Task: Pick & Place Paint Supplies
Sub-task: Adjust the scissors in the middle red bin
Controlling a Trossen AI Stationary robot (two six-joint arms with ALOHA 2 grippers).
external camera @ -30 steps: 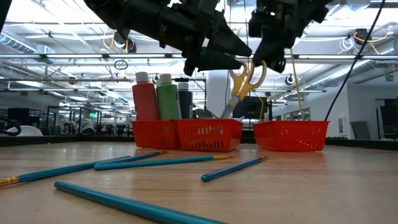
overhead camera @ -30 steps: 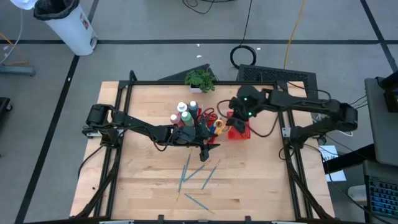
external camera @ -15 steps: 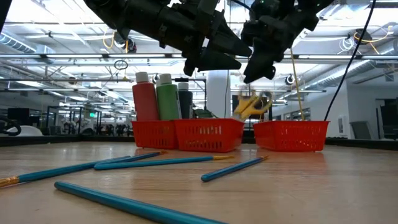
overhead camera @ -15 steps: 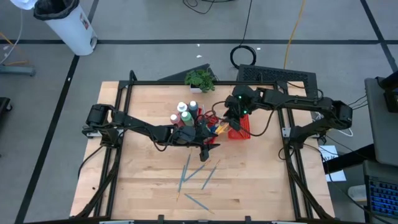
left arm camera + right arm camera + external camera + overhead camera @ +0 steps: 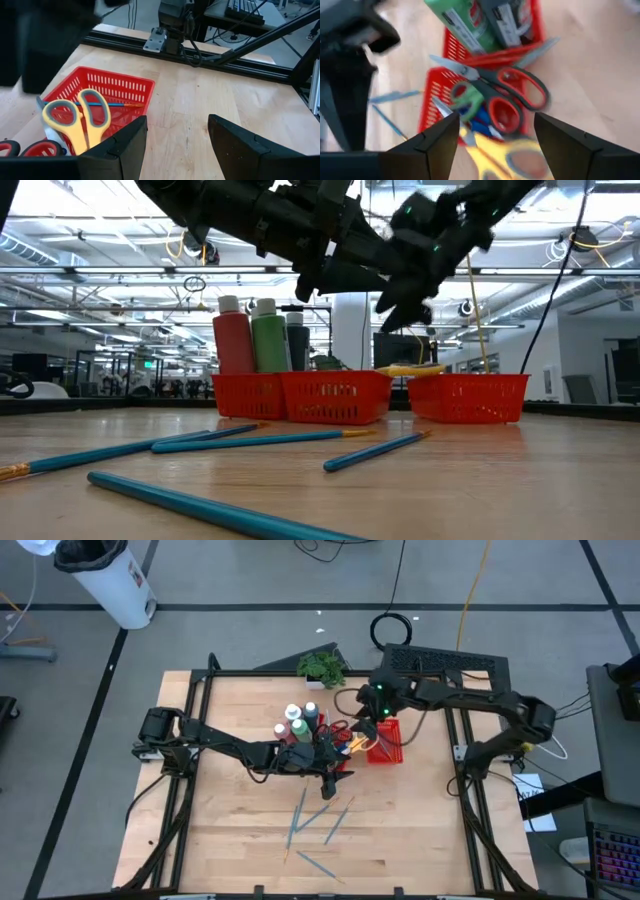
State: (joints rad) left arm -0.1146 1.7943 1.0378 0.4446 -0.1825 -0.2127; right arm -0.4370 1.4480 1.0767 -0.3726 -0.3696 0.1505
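The yellow-handled scissors lie flat across the rim where two red mesh trays meet, beside the red-handled scissors already in a compartment; in the low view they rest level on the tray tops, free of any grip. The right pincer stands just above them with its fingers spread wide and nothing between them. To do this release well, that pincer should lift straight up before swinging aside, so that neither finger catches a handle loop and tips the scissors off the rim. The paint bottles stand upright in the neighbouring compartment. The left pincer hovers near the trays, fingers parted and empty. Several brushes lie loose on the desk, nearer the front edge, and seem the next things to collect.
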